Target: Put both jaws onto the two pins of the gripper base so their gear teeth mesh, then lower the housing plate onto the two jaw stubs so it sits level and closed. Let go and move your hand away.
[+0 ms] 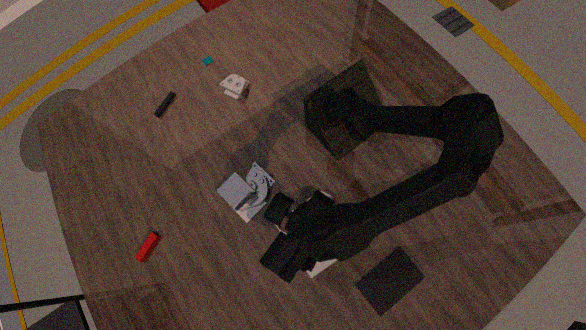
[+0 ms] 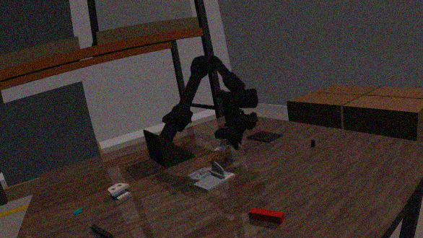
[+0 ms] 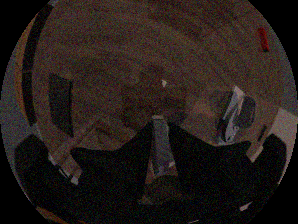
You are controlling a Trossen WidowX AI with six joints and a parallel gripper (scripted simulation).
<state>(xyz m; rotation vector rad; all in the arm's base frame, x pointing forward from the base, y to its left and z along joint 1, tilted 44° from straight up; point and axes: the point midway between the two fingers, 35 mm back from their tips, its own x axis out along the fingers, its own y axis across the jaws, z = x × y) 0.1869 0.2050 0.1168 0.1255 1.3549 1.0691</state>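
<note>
One grey part, likely a jaw, is pinched in your gripper (image 1: 286, 220) (image 2: 236, 144) (image 3: 161, 150); its exact form is too dark to tell. Gripper base (image 1: 246, 197) (image 2: 212, 178) (image 3: 232, 116): on the table, near your gripper, apart from it. Housing plate (image 1: 235, 86) (image 2: 118, 191): far left of the arm in the exterior view.

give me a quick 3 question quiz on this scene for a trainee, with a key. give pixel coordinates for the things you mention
1. True or false: the red block (image 1: 148, 246) (image 2: 266, 216) (image 3: 263, 39) and the black stick (image 1: 165, 104) (image 2: 102, 231) lie apart.

2. In the top view, which is nearest the teal chip (image 1: 207, 60) (image 2: 77, 211)?
a) red block
b) white part (image 1: 235, 84) (image 2: 118, 189)
c) black pad

3. Is the hand (image 1: 300, 206) (image 2: 229, 141) (image 3: 160, 125) open, or shut on something?

Key: 1 true; 2 b; 3 shut on a gray part (image 3: 161, 147).
</note>
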